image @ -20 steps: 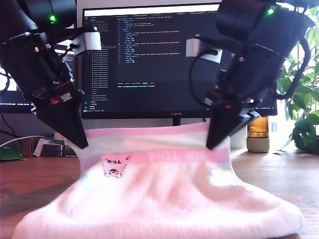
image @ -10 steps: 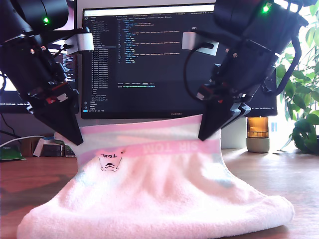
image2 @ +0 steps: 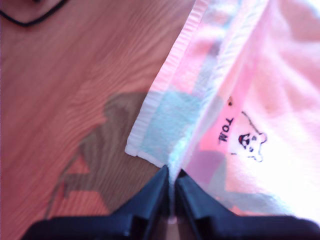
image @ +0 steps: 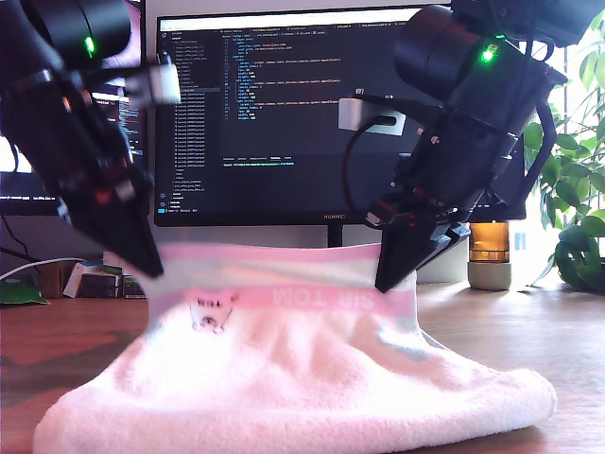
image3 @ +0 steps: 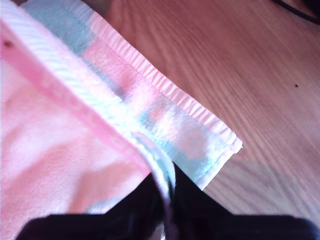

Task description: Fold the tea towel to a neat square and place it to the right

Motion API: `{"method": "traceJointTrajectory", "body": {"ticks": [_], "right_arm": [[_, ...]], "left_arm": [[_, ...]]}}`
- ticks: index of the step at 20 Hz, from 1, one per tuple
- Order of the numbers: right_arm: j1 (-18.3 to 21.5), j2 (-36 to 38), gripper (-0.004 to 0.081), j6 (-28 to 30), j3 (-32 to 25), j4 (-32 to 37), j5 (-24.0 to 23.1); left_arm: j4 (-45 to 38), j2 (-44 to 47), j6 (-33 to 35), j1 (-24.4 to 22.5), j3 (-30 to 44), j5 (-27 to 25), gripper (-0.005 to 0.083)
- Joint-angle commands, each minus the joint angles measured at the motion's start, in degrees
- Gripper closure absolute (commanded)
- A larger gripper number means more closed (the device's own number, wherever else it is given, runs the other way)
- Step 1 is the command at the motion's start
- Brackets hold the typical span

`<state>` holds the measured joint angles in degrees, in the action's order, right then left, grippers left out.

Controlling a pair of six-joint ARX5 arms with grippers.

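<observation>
The wide black monitor (image: 331,113) with code on its screen fills the back of the exterior view, from about 10 to 2 o'clock, standing behind everything on the brown wooden counter (image: 567,331).

In front of it, at the middle and 6 o'clock of that view, is the soft fluffy tea towel in pale pink, white and mint-green checks (image: 302,378). Its lower bulk rests heaped on the counter while its upper edge is lifted and stretched taut between my two arms, showing a pink band with mirrored lettering and a small bear mark.

My first gripper (image2: 171,186) holds the corner at 9 o'clock of the exterior view (image: 151,270); its fingers are pinched on a doubled edge of the tea towel, close by the bear mark. My second gripper (image3: 165,187) holds the corner at 3 o'clock of the exterior view (image: 389,277), fingers likewise clamped on the hem.

I judge this the first fold, well along. To do it well, both arms should travel together at one height, keeping the edge taut so it does not sag. Lay the lifted hem square onto the opposite hem, corners matched, before letting go. The pinches look shallow, so quick pulls could slip a corner free.
</observation>
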<state>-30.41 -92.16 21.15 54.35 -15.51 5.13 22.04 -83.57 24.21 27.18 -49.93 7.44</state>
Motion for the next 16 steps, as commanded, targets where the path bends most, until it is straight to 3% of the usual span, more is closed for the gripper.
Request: {"method": "traceJointTrajectory", "body": {"ticks": [1, 16], "right_arm": [[0.87, -0.68, 0.0782, 0.35, 0.22, 0.31, -0.85], [1.22, -9.70, 0.0782, 0.31, 0.24, 7.98, -2.16]], "left_arm": [[-0.98, -2.97, -0.20, -0.68, 0.83, -0.31, 0.0797], [-8.85, -9.84, -0.22, -1.73, 0.83, -0.17, 0.0797]]}}
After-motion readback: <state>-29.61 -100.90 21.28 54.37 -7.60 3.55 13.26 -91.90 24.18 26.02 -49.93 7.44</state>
